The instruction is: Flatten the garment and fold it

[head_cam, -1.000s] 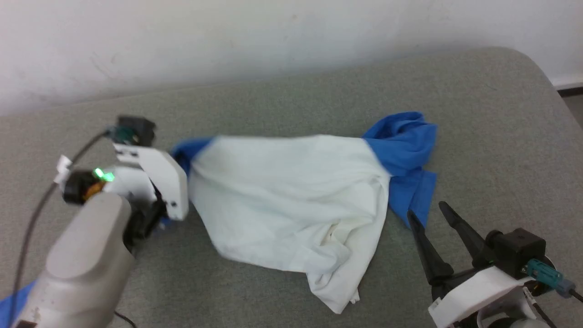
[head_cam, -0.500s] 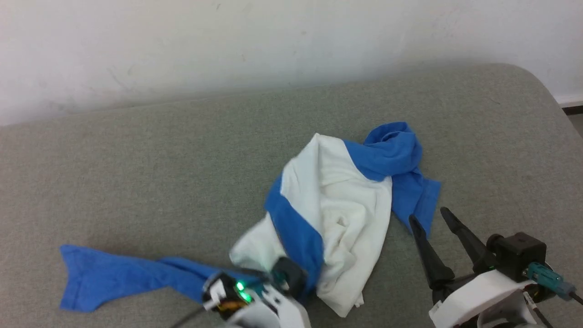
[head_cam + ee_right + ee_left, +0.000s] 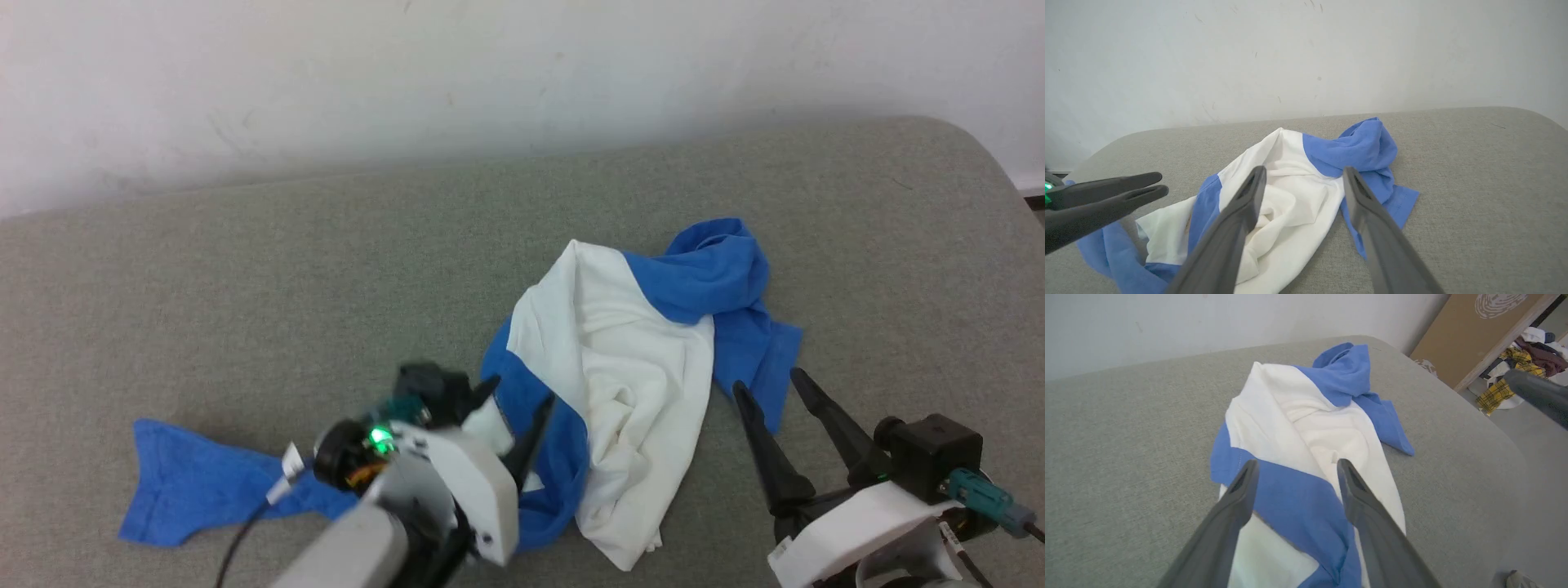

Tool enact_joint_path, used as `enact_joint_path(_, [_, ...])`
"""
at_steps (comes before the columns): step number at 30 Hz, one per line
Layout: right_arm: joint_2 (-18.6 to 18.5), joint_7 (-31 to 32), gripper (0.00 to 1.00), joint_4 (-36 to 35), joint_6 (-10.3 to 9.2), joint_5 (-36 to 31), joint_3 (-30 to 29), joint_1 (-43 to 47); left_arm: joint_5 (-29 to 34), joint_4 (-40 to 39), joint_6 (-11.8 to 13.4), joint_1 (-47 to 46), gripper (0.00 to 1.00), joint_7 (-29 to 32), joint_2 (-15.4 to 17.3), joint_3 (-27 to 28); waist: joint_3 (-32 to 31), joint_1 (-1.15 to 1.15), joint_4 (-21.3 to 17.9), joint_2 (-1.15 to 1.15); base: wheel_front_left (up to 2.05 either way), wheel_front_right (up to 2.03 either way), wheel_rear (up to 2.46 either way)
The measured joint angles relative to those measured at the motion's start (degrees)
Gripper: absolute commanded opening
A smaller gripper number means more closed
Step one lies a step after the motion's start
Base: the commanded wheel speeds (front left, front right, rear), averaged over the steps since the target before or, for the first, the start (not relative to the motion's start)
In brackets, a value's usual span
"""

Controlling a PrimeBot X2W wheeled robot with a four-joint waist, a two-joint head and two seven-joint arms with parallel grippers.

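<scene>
The garment (image 3: pixel 629 351) lies crumpled on the grey table, right of the middle. Its white body is bunched, a blue heap sits at its far right, and one blue sleeve (image 3: pixel 196 482) trails flat to the left. My left gripper (image 3: pixel 520 394) hovers open over the blue band at the garment's near left edge. In the left wrist view the garment (image 3: pixel 1298 416) shows between the spread fingers of that gripper (image 3: pixel 1297 463), which hold nothing. My right gripper (image 3: pixel 767 381) stands open and empty just right of the garment. In the right wrist view this gripper (image 3: pixel 1304 170) faces the garment (image 3: pixel 1290 196).
The grey padded table (image 3: pixel 245 286) runs back to a white wall (image 3: pixel 490 82) and has a rounded right corner. Past that corner, the left wrist view shows a brown board (image 3: pixel 1486 326) and a heap of clothes (image 3: pixel 1527 355) on the floor.
My left gripper, shut on the blue sleeve at the far left a second ago, swept to the front middle, bunching the garment. It has now opened and let go. The right gripper stayed put.
</scene>
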Motion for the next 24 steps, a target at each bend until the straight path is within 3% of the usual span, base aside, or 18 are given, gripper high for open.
enact_joint_path(6, [0.1, 0.0, 1.0, 0.2, -0.01, 0.0, 1.1, -0.2, -7.0, 9.0, -2.2, -7.4, 1.0, 3.9, -1.5, 4.4, 1.5, 0.01, -0.4, 0.0, 0.0, 0.0, 0.0])
enact_joint_path(16, [0.1, -0.1, 1.0, 1.6, 0.0, 0.1, 1.1, -1.3, -10.0, 28.0, -5.7, -15.0, 1.0, 7.4, -4.2, 4.8, 3.2, 0.01, -2.9, 0.0, 0.0, 0.0, 0.0])
enact_joint_path(17, [0.1, -0.1, 1.0, 1.7, 0.0, 0.1, 1.1, -1.3, -10.3, 29.2, -6.1, -15.3, 0.87, 7.5, -4.4, 4.7, 3.2, 0.01, -3.1, 0.0, 0.0, 0.0, 0.0])
enact_joint_path(18, [0.1, -0.1, 1.0, 1.8, -0.01, 0.1, 1.2, -1.3, -10.8, 30.2, -6.7, -15.5, 0.39, 7.5, -4.5, 4.7, 3.3, 0.01, -3.2, 0.0, 0.0, 0.0, 0.0])
enact_joint_path(19, [0.1, -0.1, 1.0, 1.9, 0.0, 0.1, 1.2, -1.3, -11.2, 30.8, -7.2, -15.6, 0.0, 7.1, -4.7, 4.9, 3.3, 0.01, -3.4, 0.0, 0.0, 0.0, 0.0])
enact_joint_path(24, [0.1, -0.1, 1.0, 2.4, 0.0, 0.2, 0.8, -1.3, -11.8, 32.2, -8.2, -17.2, 0.0, 3.6, -5.2, 6.0, 2.7, 0.01, -3.3, 0.0, 0.0, 0.0, 0.0])
